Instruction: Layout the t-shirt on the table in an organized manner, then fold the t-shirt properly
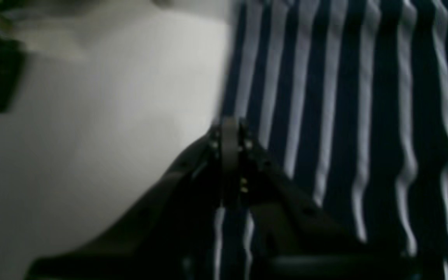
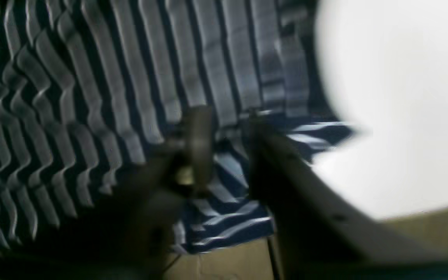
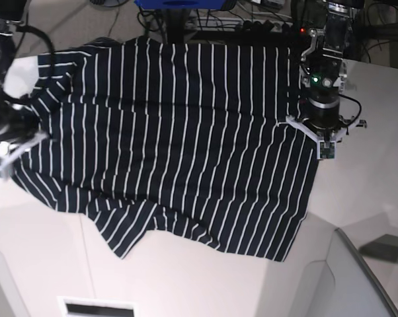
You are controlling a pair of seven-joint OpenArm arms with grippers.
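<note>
Lying spread over the large off-white tabletop [image 3: 377, 191], the dark navy white-striped cloth t-shirt [image 3: 179, 139] was mostly flat but skewed, near hem rumpled, no fold made. Left gripper [image 1: 230, 134] was pressed together at its edge; right gripper [image 2: 224, 116] was closing over a bunched edge, blurred.

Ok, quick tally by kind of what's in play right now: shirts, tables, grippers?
T-shirt: 1
Table: 1
Grippers: 2 (left gripper, right gripper)
Total: 4
</note>
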